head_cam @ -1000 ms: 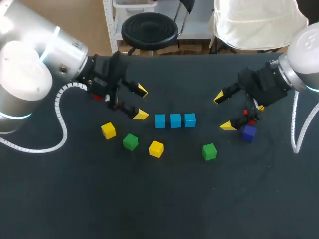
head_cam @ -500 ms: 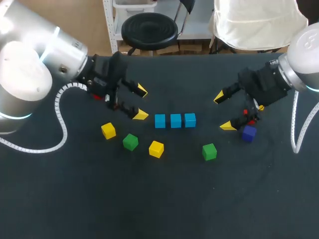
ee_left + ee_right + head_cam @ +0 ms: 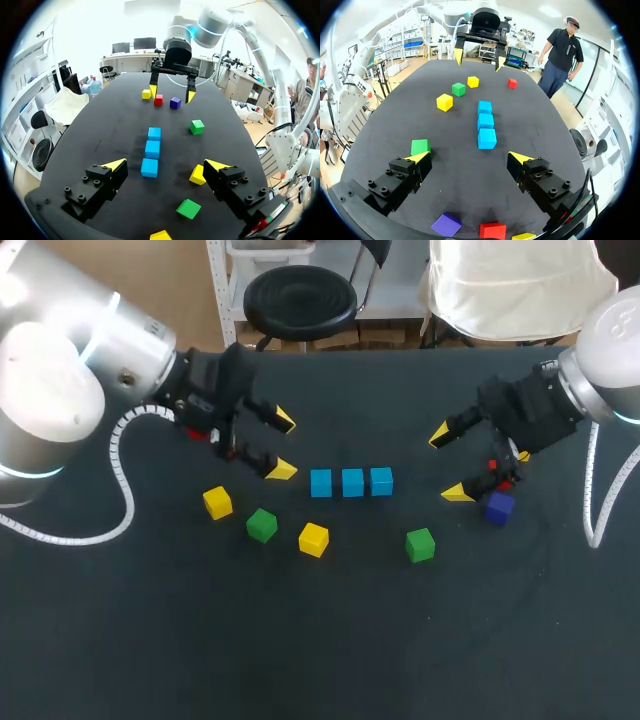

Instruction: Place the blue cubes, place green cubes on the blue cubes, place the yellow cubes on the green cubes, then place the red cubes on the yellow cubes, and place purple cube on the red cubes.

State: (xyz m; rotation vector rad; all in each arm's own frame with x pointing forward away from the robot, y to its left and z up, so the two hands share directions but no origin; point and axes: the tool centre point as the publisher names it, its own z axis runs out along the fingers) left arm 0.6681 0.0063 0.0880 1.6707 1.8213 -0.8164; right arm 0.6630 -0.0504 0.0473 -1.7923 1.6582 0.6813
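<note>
Three blue cubes (image 3: 352,482) lie in a row at the table's middle, ahead of both grippers. My left gripper (image 3: 283,446) hovers open just left of the row, with nothing between its fingers (image 3: 165,165). My right gripper (image 3: 449,464) stands open right of the row, also empty (image 3: 469,158). Just in front of the row lie a yellow cube (image 3: 217,502), a green cube (image 3: 261,525), a second yellow cube (image 3: 313,539) and a second green cube (image 3: 420,544). Under the right gripper sit the purple cube (image 3: 499,506), a red cube (image 3: 492,231) and a yellow cube (image 3: 522,236). Another red cube (image 3: 512,83) lies under my left arm.
The dark table's front half (image 3: 330,640) carries no objects. The left arm's white cable (image 3: 120,480) loops over the table's left side.
</note>
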